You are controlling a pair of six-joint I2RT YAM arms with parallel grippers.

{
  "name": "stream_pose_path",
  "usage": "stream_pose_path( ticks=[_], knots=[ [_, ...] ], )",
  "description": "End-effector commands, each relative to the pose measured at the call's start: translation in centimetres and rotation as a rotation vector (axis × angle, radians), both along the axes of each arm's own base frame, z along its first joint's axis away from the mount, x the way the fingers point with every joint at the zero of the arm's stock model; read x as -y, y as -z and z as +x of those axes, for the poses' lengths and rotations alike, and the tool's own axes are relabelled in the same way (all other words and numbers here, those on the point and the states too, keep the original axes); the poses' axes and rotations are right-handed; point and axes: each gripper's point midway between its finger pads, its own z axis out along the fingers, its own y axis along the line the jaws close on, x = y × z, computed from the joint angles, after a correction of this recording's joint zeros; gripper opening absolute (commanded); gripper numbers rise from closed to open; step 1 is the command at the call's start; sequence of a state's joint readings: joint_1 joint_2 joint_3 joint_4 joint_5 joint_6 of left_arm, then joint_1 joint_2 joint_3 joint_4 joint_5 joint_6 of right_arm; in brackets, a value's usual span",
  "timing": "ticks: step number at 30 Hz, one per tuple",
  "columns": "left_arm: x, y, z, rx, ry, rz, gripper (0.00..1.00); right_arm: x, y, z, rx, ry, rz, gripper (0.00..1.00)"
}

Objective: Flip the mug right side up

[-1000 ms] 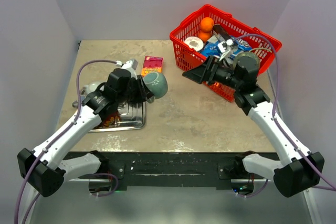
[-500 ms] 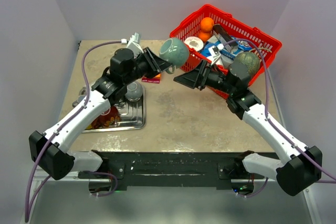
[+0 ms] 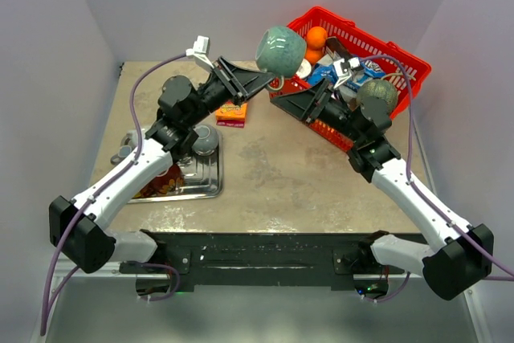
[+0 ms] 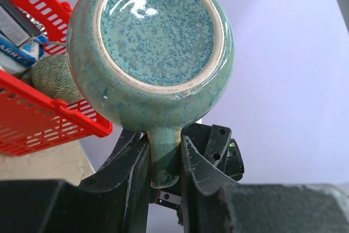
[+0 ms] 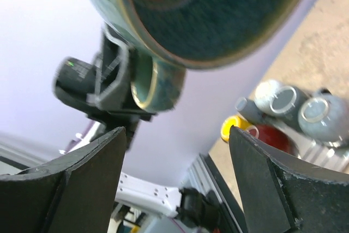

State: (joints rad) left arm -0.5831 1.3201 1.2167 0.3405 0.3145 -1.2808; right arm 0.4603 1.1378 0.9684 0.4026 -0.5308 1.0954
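The mug (image 3: 281, 49) is teal-green glazed ceramic. My left gripper (image 3: 261, 78) holds it high in the air in front of the red basket. In the left wrist view the mug's base (image 4: 158, 28) faces the camera and its handle (image 4: 165, 156) is clamped between my fingers; the left gripper (image 4: 165, 162) is shut on it. My right gripper (image 3: 291, 100) is open and empty, just below and right of the mug. In the right wrist view the mug's dark mouth (image 5: 212, 9) fills the top, above my open right gripper (image 5: 177, 156).
A red basket (image 3: 401, 53) with an orange (image 3: 317, 36), packets and a grey-green ball (image 3: 377, 95) stands at the back right. A metal tray (image 3: 205, 181) with small grey cups (image 3: 205, 140) lies at the left. A snack packet (image 3: 233, 114) lies beside it.
My left gripper has lifted the mug from near the tray up and to the right, towards the basket. My right gripper has tilted up towards the mug.
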Motion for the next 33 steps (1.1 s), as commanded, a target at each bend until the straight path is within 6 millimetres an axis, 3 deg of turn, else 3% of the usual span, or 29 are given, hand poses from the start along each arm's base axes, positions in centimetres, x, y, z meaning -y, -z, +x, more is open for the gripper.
stream_pose_path(
  ticks=[1, 7, 11, 16, 29, 33],
  knots=[
    [-2.8, -9.6, -5.1, 0.304, 0.039, -0.236, 0.00, 1.0, -7.3, -1.4, 0.159, 0.009, 0.174, 0.79],
    [-3.4, -10.0, -6.0, 0.352, 0.036, -0.251, 0.00, 1.0, -8.5, -1.3, 0.177, 0.006, 0.212, 0.77],
    [-3.7, -10.2, -6.5, 0.380, 0.040, -0.260, 0.00, 0.8, -8.2, -0.7, 0.163, 0.011, 0.220, 0.66],
    [-3.9, -10.6, -7.1, 0.408, 0.048, -0.270, 0.00, 0.8, -8.5, -0.4, 0.171, 0.011, 0.250, 0.61],
    [-3.5, -9.4, -7.2, 0.390, 0.081, -0.276, 0.00, 0.4, -9.9, -0.1, 0.183, -0.035, 0.329, 0.46],
    [-3.3, -8.9, -6.9, 0.384, 0.079, -0.261, 0.00, 0.4, -10.4, -0.4, 0.182, -0.051, 0.336, 0.37]
  ],
)
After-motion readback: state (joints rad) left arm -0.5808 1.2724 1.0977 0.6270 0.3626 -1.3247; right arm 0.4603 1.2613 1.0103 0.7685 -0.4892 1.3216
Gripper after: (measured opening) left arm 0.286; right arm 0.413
